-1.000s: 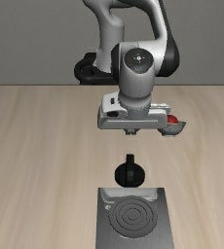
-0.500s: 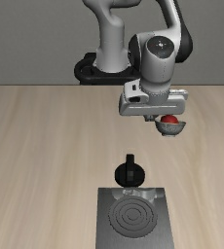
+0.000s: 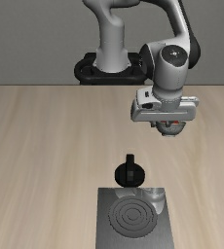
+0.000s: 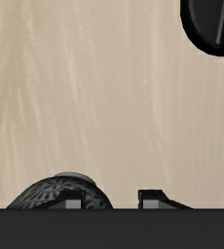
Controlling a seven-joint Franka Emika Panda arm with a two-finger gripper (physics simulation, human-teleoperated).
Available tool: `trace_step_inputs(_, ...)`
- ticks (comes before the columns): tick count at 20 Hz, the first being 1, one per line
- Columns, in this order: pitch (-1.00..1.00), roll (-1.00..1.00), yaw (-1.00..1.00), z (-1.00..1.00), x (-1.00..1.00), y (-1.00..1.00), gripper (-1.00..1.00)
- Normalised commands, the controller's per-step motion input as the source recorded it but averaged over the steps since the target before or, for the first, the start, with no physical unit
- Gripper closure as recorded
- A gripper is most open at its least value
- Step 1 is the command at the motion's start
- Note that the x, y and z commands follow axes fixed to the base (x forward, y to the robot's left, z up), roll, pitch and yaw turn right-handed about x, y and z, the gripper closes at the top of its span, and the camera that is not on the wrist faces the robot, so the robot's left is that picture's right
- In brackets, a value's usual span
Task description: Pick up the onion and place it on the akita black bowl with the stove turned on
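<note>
My gripper [image 3: 167,124] hangs low over the table at the exterior view's right, above the spot where the red onion lay a moment ago. The hand now hides most of the onion. In the wrist view my gripper [image 4: 112,200] is open, with bare wood between the fingertips. A dark, mottled round thing [image 4: 59,192] lies against one fingertip; I cannot tell what it is. A glossy black vessel [image 3: 130,171] [image 4: 212,23] with a handle stands farther forward, toward the stove.
A grey stove [image 3: 133,217] sits at the table's front edge. Its burner shows grey rings without glow, and its knob [image 3: 155,197] is at the back-left corner. The robot's base [image 3: 109,66] stands at the back. Bare wood spreads across the exterior view's left.
My arm has swung toward the exterior view's right and come down over the red onion. The onion showed beside the hand earlier and is now mostly covered. The black vessel and stove stayed put.
</note>
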Motion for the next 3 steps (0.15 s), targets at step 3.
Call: trace_step_inputs(3,0.00,0.00,0.00,0.00,0.00,0.00,-1.00)
